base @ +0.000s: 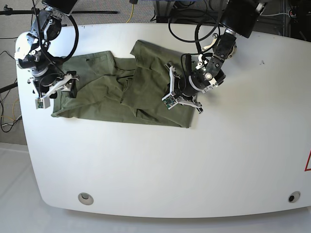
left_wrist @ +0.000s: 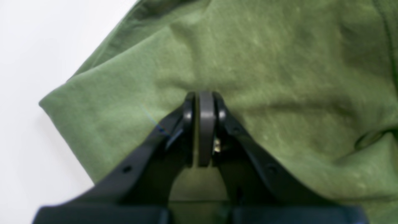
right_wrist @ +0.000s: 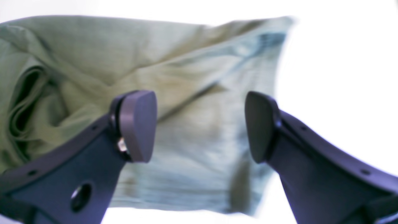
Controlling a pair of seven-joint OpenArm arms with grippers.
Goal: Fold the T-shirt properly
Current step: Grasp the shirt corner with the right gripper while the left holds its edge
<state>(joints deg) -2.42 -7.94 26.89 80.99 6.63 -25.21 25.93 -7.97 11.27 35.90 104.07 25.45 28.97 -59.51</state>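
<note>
The plain olive-green cotton T-shirt [base: 121, 90] lies spread but rumpled across the far half of the white table [base: 160, 165], one side flap lapped over its middle. Over that lapped side, the left gripper [left_wrist: 203, 102] has its jaws pressed together with the tips raised above the cloth; whether fabric sits between them I cannot tell. At the shirt's opposite end, the right gripper [right_wrist: 200, 124] hangs wide apart, holding nothing. Bare table lies all along the shirt's near edge, ample room to fold toward
</note>
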